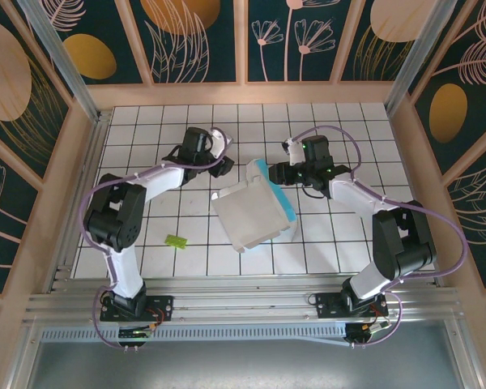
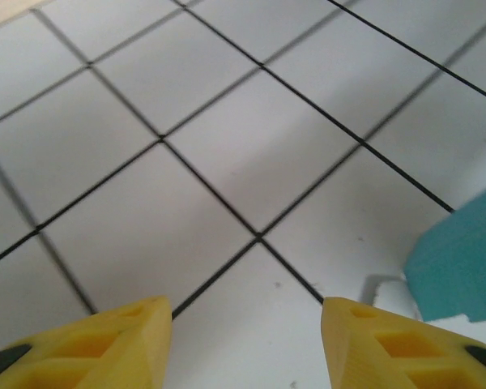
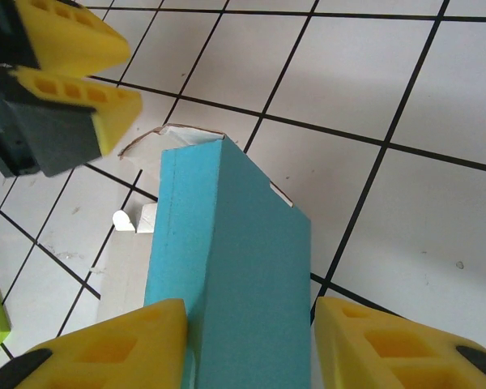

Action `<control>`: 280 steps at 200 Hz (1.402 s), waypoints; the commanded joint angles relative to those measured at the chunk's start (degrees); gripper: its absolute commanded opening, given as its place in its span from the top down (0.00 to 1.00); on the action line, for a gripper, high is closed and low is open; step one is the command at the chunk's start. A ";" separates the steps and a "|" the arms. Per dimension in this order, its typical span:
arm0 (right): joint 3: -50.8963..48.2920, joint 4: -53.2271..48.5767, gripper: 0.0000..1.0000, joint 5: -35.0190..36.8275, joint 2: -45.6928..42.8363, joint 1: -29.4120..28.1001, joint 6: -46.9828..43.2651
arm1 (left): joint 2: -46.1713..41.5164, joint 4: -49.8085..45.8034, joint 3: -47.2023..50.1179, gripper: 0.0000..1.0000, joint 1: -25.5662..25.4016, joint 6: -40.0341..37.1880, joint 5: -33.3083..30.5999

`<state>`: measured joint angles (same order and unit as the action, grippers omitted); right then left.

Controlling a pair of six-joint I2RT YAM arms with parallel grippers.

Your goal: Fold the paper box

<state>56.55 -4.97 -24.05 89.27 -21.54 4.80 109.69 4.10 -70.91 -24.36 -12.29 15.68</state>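
Thin card, light and bendy: right gripper (image 3: 247,324) pinches the paper box (image 3: 227,235) by its blue flap; left gripper (image 2: 247,316) spread, empty.

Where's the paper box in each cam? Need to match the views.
Top external: paper box mid-frame, at the centre of the tile grid.
Left wrist: its turquoise corner at the right edge.
Right wrist: its turquoise panel bottom centre, between the right pincer fingers.
Shared landmark: the black-lined tile grid under it.
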 commanded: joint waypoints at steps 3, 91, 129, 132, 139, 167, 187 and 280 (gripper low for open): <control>-0.49 -6.19 0.54 0.66 0.74 -0.78 -1.48 | 2.74 -3.79 -3.59 0.51 -0.69 -6.19 9.64; -0.31 -5.44 0.54 -0.12 1.41 -0.80 -1.19 | 12.31 -15.50 -14.70 0.62 -1.57 -7.83 27.29; 0.00 -5.07 0.54 -0.47 2.61 -1.07 -1.02 | 12.48 -14.80 -14.19 0.62 -1.73 -6.26 30.72; 0.05 -5.02 0.54 -0.47 2.59 -1.11 -0.97 | 12.47 -14.37 -14.10 0.61 -1.79 -5.99 30.89; 0.06 -4.92 0.54 -0.47 2.80 -1.19 -0.89 | 12.46 -13.33 -13.90 0.61 -1.95 -5.24 31.12; 0.48 -5.04 0.54 -0.64 3.00 -1.45 -0.84 | 13.79 -10.66 -14.72 0.62 -2.98 -3.11 26.48; 0.52 -5.31 0.54 -0.73 2.88 -1.48 -1.02 | 14.85 -9.49 -15.72 0.62 -3.57 -1.74 24.62; 0.30 -4.39 0.53 -1.60 2.76 -1.49 0.29 | 16.74 -8.23 -17.47 0.86 -5.58 -0.30 21.84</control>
<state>57.17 -4.95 -25.58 90.17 -22.31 4.86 124.73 -6.13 -86.80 -28.64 -13.43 38.02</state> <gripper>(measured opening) 0.462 0.176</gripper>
